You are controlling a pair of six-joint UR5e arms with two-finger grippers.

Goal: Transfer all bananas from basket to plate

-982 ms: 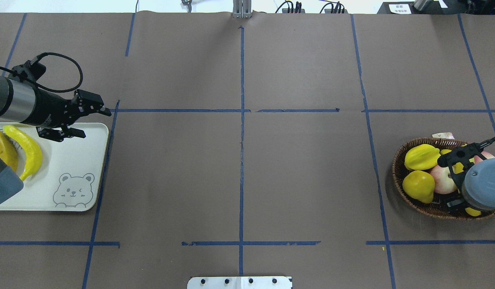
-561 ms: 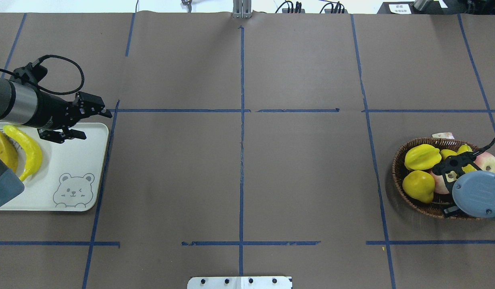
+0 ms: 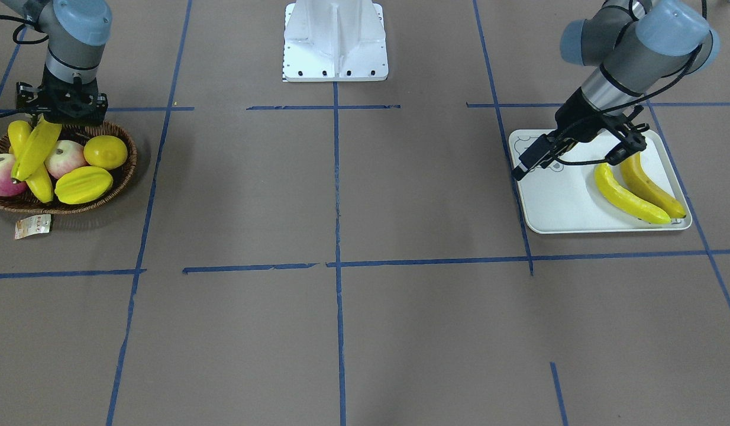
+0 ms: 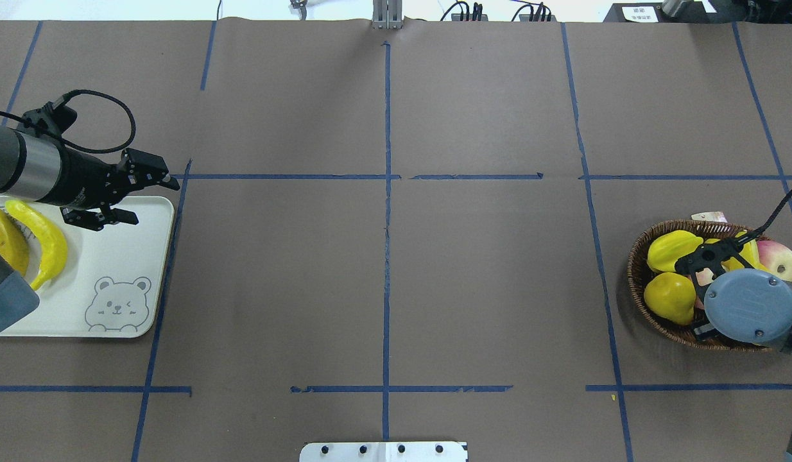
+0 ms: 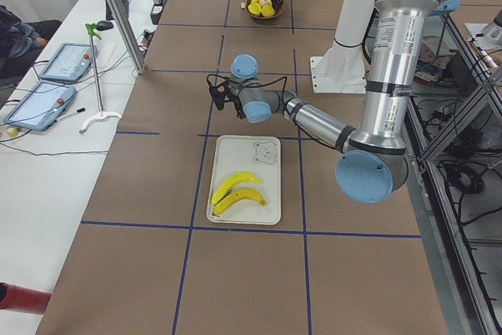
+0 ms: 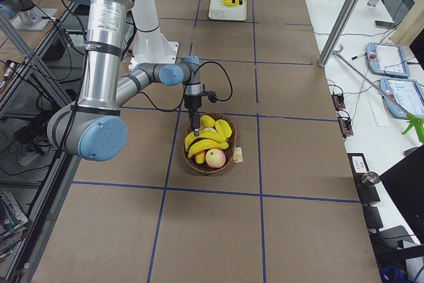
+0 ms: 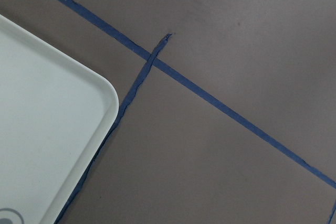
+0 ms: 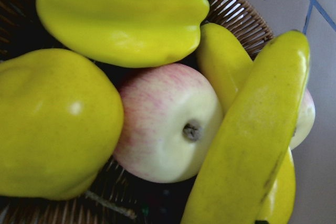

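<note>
Exterior front-facing: two bananas [image 3: 628,195] on plate [image 3: 554,204], two more at basket [image 3: 81,206].

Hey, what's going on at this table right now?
Two bananas lie on the plate, with the open, empty left gripper hovering over it. The right gripper lowers, open, over the basket, where two more bananas lie among other fruit. The transfer looks about half done.
</note>
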